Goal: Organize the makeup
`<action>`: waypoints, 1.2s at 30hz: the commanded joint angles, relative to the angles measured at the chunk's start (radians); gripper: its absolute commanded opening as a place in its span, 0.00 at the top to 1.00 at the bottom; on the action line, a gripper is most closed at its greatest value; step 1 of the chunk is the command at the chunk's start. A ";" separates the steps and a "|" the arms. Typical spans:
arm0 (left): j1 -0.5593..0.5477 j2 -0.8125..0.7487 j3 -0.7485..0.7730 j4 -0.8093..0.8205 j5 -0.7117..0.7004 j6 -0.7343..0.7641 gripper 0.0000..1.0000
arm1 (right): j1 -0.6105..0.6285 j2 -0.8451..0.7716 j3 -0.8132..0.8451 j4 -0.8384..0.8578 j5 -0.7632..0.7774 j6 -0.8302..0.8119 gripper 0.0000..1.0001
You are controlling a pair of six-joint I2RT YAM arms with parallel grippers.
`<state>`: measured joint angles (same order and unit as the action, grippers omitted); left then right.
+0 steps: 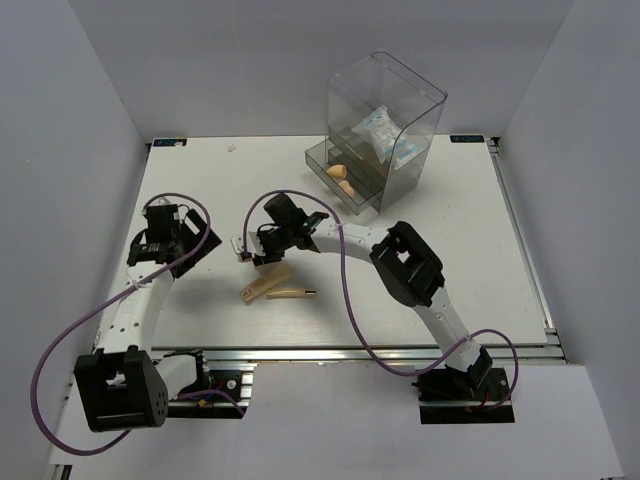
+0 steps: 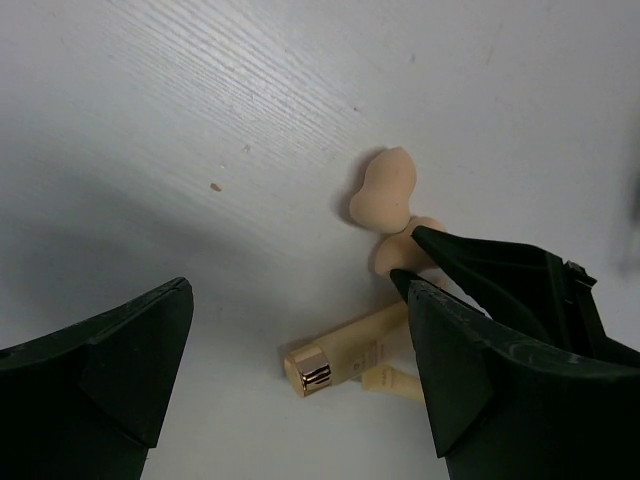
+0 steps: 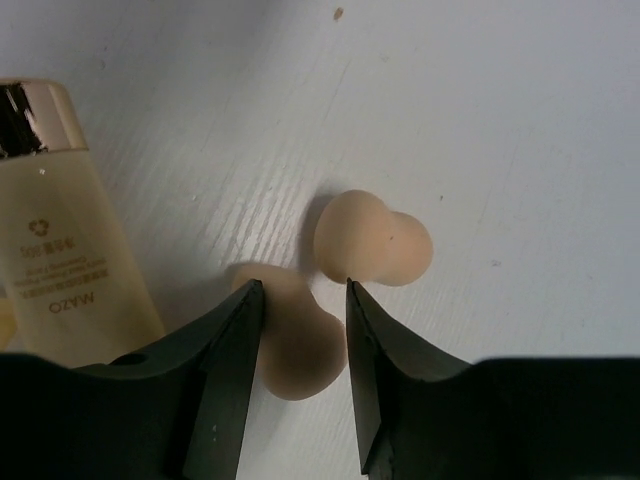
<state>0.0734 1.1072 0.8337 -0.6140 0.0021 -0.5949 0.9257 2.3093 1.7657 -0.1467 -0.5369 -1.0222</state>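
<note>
Top: left gripper (image 1: 170,240) hangs over the table (image 1: 480,250) at the left, well apart from the makeup. Right gripper (image 1: 246,252) is low at table centre, just beyond the beige tube (image 1: 265,283). The gold stick (image 1: 293,293) lies just beside the tube, on its right. Two drawer sponges (image 1: 343,178) sit in the pulled-out lower drawer of the clear drawer box (image 1: 410,100), and the packets (image 1: 378,135) are in its upper compartment.

Left wrist: fingers (image 2: 110,370) wide apart, holding nothing. Outer sponge (image 2: 383,187) lies in full view on the table. Tube-side sponge (image 2: 403,252) touches it and is partly hidden behind the right gripper's fingertips. The tube shows below the gap, gold cap (image 2: 308,370) to the left.

Right wrist: fingers (image 3: 225,380) flank the tube-side sponge, which fills the gap between the tips. Can't tell whether it's pinched. Outer sponge touches it, just past the right fingertip. The tube lies left of the fingers, outside them.
</note>
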 commanded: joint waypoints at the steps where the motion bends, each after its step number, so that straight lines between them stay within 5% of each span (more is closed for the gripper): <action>1: -0.001 0.017 -0.042 0.057 0.056 0.000 0.03 | -0.007 -0.027 -0.023 -0.083 0.063 -0.081 0.55; 10: -0.003 0.080 -0.071 0.115 0.076 -0.043 0.04 | -0.007 -0.047 -0.074 -0.171 0.115 -0.102 0.55; 14: -0.003 0.086 -0.068 0.123 0.075 -0.046 0.04 | -0.007 -0.051 -0.084 -0.177 0.124 -0.115 0.70; 17: -0.003 0.095 -0.065 0.135 0.076 -0.049 0.04 | -0.007 -0.050 -0.069 -0.182 0.118 -0.107 0.92; 20: -0.006 0.124 -0.061 0.154 0.088 -0.054 0.02 | -0.013 -0.076 -0.060 -0.166 0.094 -0.072 1.00; 28: -0.058 0.241 -0.015 0.184 0.078 -0.055 0.02 | -0.119 -0.237 -0.055 0.044 0.092 0.398 1.00; 36: -0.119 0.304 0.002 0.223 0.055 -0.057 0.02 | -0.266 -0.404 -0.166 0.249 0.536 0.672 1.00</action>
<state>-0.0383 1.4044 0.7967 -0.4290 0.0700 -0.6483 0.6743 1.9484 1.6318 -0.0166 -0.2115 -0.5003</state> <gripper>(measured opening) 0.982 0.026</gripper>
